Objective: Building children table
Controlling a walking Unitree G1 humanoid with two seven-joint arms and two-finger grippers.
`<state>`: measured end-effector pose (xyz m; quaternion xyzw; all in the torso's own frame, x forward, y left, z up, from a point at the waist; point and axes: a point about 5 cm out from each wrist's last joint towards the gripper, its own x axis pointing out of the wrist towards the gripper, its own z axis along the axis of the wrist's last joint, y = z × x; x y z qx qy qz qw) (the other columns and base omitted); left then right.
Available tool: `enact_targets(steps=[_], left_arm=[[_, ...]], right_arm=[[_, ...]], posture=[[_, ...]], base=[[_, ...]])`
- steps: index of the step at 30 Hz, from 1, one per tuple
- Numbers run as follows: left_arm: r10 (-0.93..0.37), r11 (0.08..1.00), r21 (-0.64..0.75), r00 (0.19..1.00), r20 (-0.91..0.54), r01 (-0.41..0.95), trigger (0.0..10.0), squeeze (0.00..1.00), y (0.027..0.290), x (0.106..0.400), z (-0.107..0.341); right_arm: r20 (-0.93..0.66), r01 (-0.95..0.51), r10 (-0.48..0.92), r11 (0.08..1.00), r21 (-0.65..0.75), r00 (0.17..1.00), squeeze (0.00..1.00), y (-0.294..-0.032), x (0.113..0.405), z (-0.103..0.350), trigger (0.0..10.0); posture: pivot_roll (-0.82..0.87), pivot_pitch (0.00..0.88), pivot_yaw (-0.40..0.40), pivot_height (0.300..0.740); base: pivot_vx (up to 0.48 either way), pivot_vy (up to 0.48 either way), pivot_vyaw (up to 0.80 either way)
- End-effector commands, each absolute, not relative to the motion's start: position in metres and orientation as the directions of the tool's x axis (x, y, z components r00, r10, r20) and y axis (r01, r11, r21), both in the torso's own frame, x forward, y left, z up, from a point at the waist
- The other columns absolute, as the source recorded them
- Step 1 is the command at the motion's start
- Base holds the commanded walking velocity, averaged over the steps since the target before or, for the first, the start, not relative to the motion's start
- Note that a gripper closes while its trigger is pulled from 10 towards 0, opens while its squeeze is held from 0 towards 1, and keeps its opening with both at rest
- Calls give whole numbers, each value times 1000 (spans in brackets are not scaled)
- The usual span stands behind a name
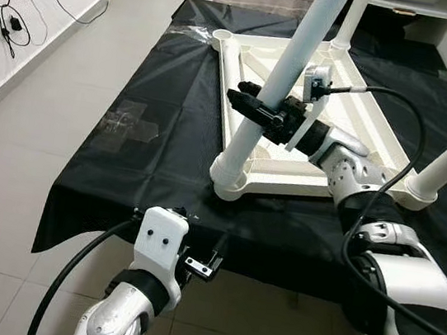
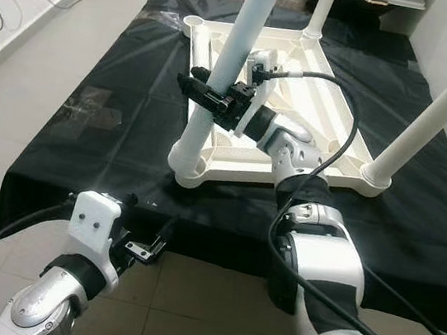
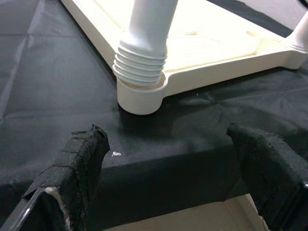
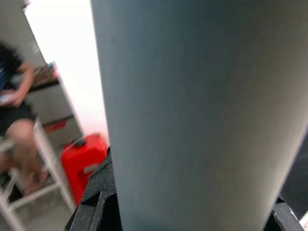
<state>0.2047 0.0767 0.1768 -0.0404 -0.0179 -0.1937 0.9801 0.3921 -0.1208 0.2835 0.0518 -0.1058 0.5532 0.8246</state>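
A black sheet (image 1: 126,146) covers the floor; on it the white children's table (image 1: 352,144) lies upside down. The right tool (image 1: 258,110) is clamped around the near leg (image 1: 282,76), whose thread sits in its corner socket (image 3: 139,94). A tilted leg could cross-thread or pop out. The left tool (image 3: 168,159) hangs spread apart, low by the sheet's edge.

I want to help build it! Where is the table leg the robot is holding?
The near table leg stands in the corner socket of the upturned white tabletop, on the black sheet, with the right gripper clamped around it.
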Motion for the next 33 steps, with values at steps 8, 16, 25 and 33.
enact_targets(steps=[8, 16, 25, 33], left_arm=[[-373, 925, -66, 927, 37, 375, 10000, 0, 77, 203, 178], [-374, 925, -62, 927, 41, 376, 10000, 0, 78, 205, 180], [-371, 926, -59, 928, 37, 372, 10000, 0, 78, 204, 179], [-377, 924, -52, 925, 38, 379, 10000, 0, 77, 204, 179]], right_arm=[[104, -976, 985, 154, -154, 139, 0, -108, 380, 276, 10000], [104, -968, 980, 188, -167, 172, 0, -102, 383, 278, 10000], [111, -954, 971, 228, -196, 210, 0, -111, 386, 287, 10000], [68, -956, 983, 184, -227, 173, 0, -119, 384, 287, 10000]], posture=[[97, 218, -61, 740], [94, 219, -59, 740], [97, 221, -64, 740], [94, 216, -63, 740]], base=[[0, 0, 0], [0, 0, 0], [0, 0, 0], [0, 0, 0]])
